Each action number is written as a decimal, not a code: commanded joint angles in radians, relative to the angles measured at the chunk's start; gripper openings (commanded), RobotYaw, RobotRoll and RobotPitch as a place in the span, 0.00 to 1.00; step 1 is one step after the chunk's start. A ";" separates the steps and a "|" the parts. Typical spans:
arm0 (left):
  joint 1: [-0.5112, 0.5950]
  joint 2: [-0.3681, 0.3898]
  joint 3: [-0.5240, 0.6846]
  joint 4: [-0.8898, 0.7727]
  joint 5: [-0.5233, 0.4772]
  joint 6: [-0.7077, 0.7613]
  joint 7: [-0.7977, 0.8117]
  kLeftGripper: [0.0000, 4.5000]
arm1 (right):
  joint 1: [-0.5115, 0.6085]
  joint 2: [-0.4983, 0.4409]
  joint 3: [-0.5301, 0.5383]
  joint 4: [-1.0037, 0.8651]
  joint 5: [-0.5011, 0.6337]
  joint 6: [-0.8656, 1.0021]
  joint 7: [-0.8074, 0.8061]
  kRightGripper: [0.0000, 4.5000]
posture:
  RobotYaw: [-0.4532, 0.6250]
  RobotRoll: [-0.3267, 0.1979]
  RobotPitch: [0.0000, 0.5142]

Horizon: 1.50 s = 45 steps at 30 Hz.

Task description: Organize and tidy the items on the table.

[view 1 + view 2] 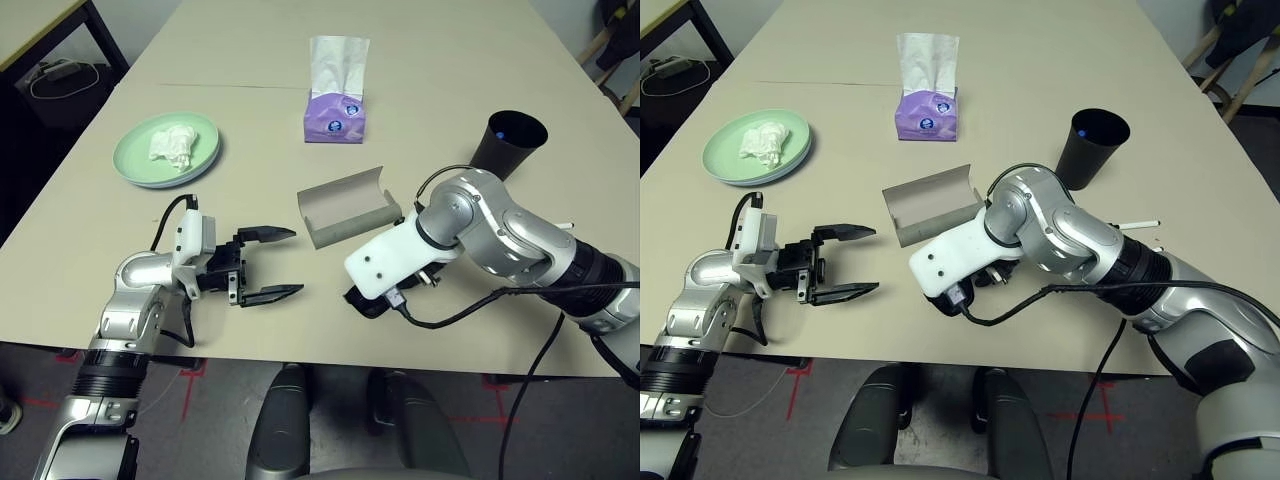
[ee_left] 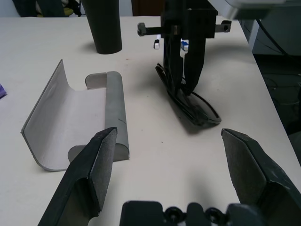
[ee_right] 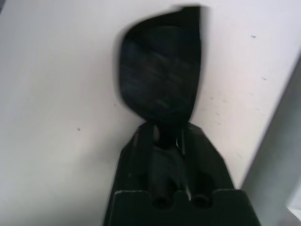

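Note:
The black sunglasses (image 2: 200,113) lie on the table (image 1: 450,60) near its front edge. My right gripper (image 2: 183,89) comes down on them from above, its fingers shut on the frame (image 3: 160,80). The grey glasses case (image 1: 350,208) lies open just behind them. My left gripper (image 1: 292,262) hovers above the table left of the sunglasses, open and holding nothing. On the left a pale green plate (image 1: 130,160) holds a crumpled white tissue (image 1: 172,147). The black cup (image 1: 508,140) stands at the right, with a blue item inside. A white pen (image 1: 1137,223) lies beyond my right forearm.
A purple tissue box (image 1: 337,115) stands at the middle back with a tissue sticking up. A yellow-edged side table (image 1: 40,25) is off the far left corner. A thin seam (image 1: 250,87) crosses the tabletop behind the plate.

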 commanded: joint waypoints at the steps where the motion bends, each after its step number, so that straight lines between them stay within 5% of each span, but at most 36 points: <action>1: 0.004 0.009 -0.012 -0.010 0.012 -0.014 -0.007 1.00 | 0.031 0.003 0.000 0.004 -0.013 -0.013 -0.002 0.14 | 0.63 0.62 0.37; 12: -0.011 0.008 -0.013 0.006 0.013 -0.016 -0.011 1.00 | -0.006 -0.016 -0.090 -0.009 0.024 -0.030 0.026 0.12 | 0.61 0.62 0.33; 16: -0.018 0.004 -0.014 0.009 0.011 -0.013 -0.009 1.00 | -0.042 -0.023 -0.138 -0.017 0.054 -0.022 0.052 0.00 | 0.61 0.62 0.32; 21: -0.021 0.002 -0.013 0.010 0.009 -0.010 -0.006 1.00 | -0.130 0.005 -0.168 0.014 0.078 0.007 0.065 0.00 | 0.61 0.62 0.31; 45: 0.040 0.011 0.010 -0.092 0.024 0.030 0.197 1.00 | -0.270 0.221 -0.126 0.534 -0.038 -0.196 -0.090 0.00 | 0.69 0.62 0.36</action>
